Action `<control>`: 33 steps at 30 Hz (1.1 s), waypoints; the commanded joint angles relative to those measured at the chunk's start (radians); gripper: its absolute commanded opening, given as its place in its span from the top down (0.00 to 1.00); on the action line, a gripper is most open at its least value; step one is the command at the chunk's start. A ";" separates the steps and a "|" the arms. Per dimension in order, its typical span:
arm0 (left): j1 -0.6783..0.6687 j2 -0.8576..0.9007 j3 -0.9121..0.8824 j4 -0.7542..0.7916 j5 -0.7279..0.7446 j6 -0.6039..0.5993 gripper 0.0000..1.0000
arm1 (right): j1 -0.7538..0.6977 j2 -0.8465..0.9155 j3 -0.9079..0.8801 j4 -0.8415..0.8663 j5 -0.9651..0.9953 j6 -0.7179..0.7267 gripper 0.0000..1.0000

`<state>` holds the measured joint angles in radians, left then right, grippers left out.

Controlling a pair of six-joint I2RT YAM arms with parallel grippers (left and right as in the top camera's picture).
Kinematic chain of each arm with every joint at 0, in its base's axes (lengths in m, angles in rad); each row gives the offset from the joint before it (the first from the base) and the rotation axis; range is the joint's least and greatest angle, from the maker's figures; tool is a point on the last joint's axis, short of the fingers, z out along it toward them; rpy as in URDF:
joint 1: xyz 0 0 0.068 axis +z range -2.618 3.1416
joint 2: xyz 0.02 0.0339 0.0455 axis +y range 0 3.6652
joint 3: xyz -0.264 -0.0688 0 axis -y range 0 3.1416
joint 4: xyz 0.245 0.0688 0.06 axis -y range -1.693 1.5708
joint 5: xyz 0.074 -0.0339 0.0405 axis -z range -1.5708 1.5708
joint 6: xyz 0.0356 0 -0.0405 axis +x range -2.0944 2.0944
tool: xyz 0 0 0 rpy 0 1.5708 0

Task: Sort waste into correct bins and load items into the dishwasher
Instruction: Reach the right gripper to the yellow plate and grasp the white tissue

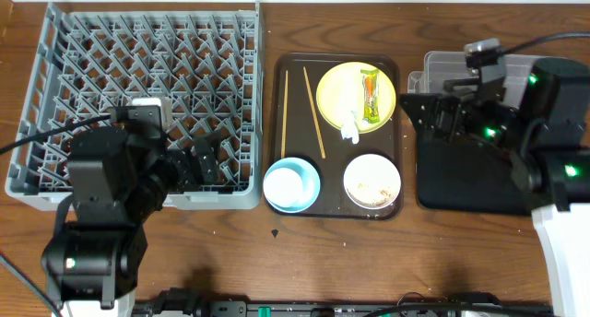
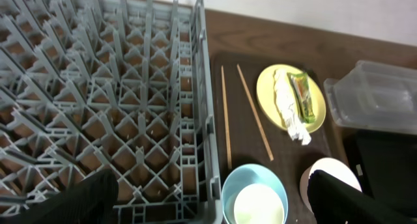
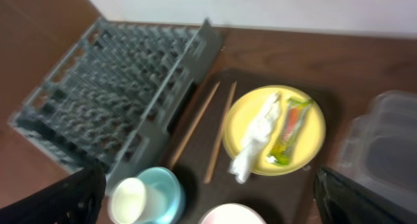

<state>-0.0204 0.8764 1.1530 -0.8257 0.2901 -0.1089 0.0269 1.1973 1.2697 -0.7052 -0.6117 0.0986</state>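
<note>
The grey dish rack (image 1: 138, 105) fills the left. The yellow plate (image 1: 336, 85) holds the green-and-orange wrapper (image 1: 370, 96) and white tissue (image 1: 348, 123). Two chopsticks (image 1: 285, 114) lie left of the plate. The light blue bowl (image 1: 304, 193) holds the small white cup (image 1: 288, 181). The white bowl (image 1: 372, 181) holds beige scraps. The clear tub (image 1: 442, 68) and black tray (image 1: 461, 174) are at the right. My left gripper (image 1: 198, 165) is open and empty over the rack's front right corner. My right gripper (image 1: 433, 112) is open and empty over the tub's near edge, with the plate (image 3: 306, 133) ahead of it.
The plate, bowls and chopsticks all lie on a dark brown serving tray (image 1: 336, 206) between the rack and the bins. The right arm covers part of the clear tub and the black tray. Bare wooden table runs along the front edge.
</note>
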 commanded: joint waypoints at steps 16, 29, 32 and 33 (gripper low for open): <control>0.004 0.005 0.016 -0.004 0.013 -0.009 0.06 | 0.332 0.603 0.279 -0.015 0.484 0.036 0.11; 0.004 0.005 0.016 -0.004 0.013 -0.009 0.06 | 0.389 0.931 0.279 0.077 0.614 0.234 0.47; 0.004 0.005 0.016 -0.004 0.013 -0.009 0.06 | 0.389 0.942 0.280 0.074 0.611 0.276 0.63; 0.004 0.005 0.016 -0.004 0.013 -0.009 0.06 | 0.389 0.940 0.281 0.074 0.612 0.275 0.71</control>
<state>-0.0204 0.8856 1.1530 -0.8303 0.2901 -0.1089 0.4015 2.1414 1.5379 -0.6319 -0.0250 0.3046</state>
